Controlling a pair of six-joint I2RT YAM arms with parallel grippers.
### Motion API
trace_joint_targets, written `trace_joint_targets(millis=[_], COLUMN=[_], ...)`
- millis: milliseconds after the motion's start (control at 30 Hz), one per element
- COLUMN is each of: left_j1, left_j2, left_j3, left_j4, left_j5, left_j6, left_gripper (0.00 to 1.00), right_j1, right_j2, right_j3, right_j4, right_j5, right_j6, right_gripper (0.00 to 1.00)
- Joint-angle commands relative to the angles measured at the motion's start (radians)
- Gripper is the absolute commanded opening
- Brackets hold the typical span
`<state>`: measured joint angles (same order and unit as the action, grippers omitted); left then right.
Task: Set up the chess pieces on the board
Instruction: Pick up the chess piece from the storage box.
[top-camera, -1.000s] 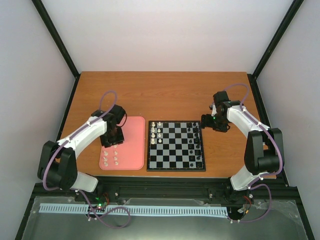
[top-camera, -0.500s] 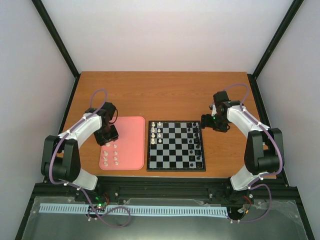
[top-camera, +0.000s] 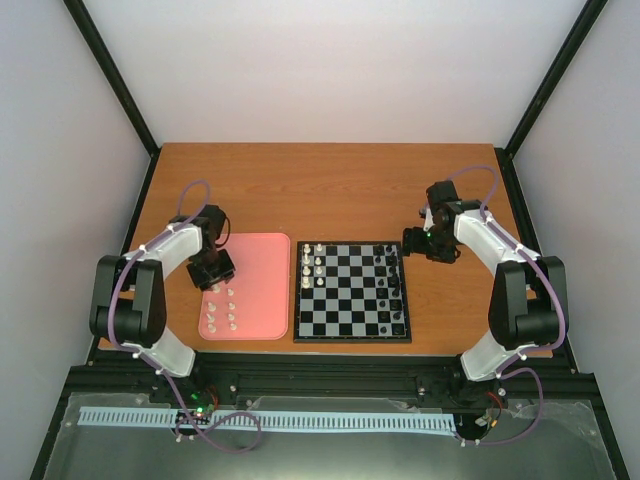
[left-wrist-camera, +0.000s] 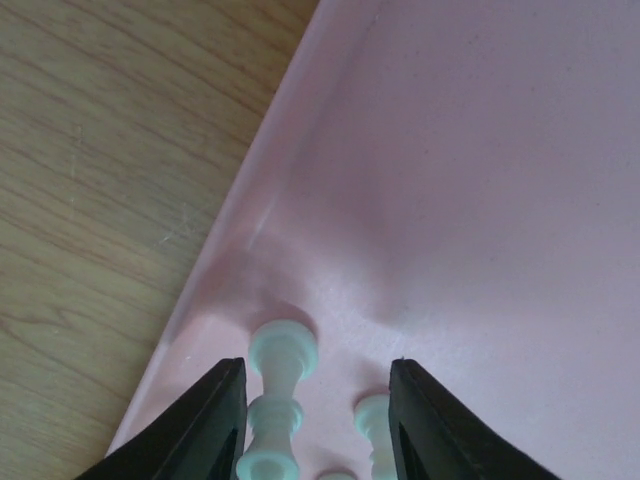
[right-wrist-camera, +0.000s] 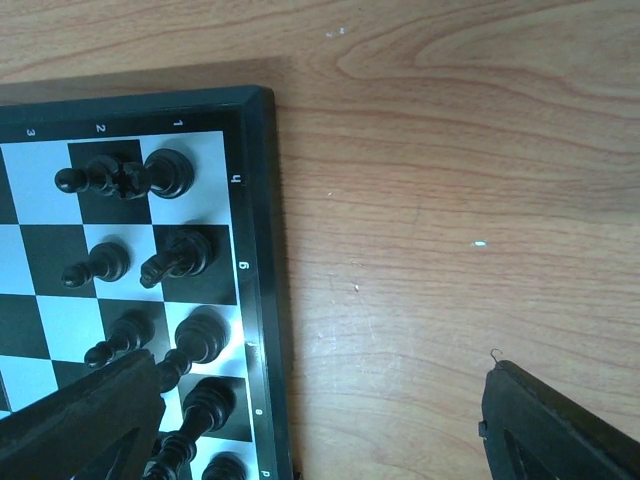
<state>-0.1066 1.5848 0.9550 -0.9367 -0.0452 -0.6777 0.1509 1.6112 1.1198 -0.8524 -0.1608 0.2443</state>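
The board (top-camera: 352, 338) lies mid-table. Several white chess pieces (top-camera: 312, 264) stand in its left columns. Several more white pieces (top-camera: 222, 308) stand on the pink tray (top-camera: 262, 280) to its left. My left gripper (top-camera: 213, 270) hangs low over the tray's left part, just behind those pieces. In the left wrist view it (left-wrist-camera: 315, 365) is open, with one white piece (left-wrist-camera: 276, 395) standing between the jaws close to the left finger and another (left-wrist-camera: 374, 428) nearer the right finger. My right gripper (top-camera: 420, 246) is wide open and empty at the board's far right corner.
Small black figures (top-camera: 397, 290) fill the board's right columns; they also show in the right wrist view (right-wrist-camera: 170, 255) beside the board's black border (right-wrist-camera: 255, 250). Bare wooden table (right-wrist-camera: 450, 200) lies to the right. Black frame posts stand at the table's edges.
My left arm has shifted a little left over the tray's left part, lowering over the white pieces there. The right arm has not moved.
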Motion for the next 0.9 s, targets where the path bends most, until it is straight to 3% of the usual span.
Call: trace_joint_targets(millis=[0, 200, 333, 567, 733, 867], left_j1=[0.008, 0.008, 0.008, -0.021, -0.199, -0.359], left_j2=[0.013, 0.027, 0.026, -0.054, -0.067, -0.052], left_j3=[-0.004, 0.006, 0.016, 0.186, 0.394, 0.489], left_j4=[0.035, 0.037, 0.035, -0.105, -0.262, -0.338], left_j5=[0.013, -0.007, -0.013, -0.036, -0.037, 0.022], left_j6=[0.021, 0.035, 0.05, 0.119, 0.166, 0.109], left_gripper=[0.4, 0.22, 0.02, 0.01, 0.01, 0.01], right_j1=[-0.002, -0.002, -0.002, -0.002, -0.002, -0.002], right_j2=[0.007, 0.001, 0.002, 0.008, 0.02, 0.024], right_j3=[0.017, 0.002, 0.011, 0.013, 0.019, 0.02], right_j4=[-0.013, -0.013, -0.013, -0.005, -0.002, 0.001], right_j5=[0.02, 0.02, 0.019, 0.019, 0.021, 0.021], right_j6=[0.002, 0.002, 0.003, 0.004, 0.003, 0.002], right_gripper=[1.0, 1.0, 1.0, 1.0, 1.0, 1.0])
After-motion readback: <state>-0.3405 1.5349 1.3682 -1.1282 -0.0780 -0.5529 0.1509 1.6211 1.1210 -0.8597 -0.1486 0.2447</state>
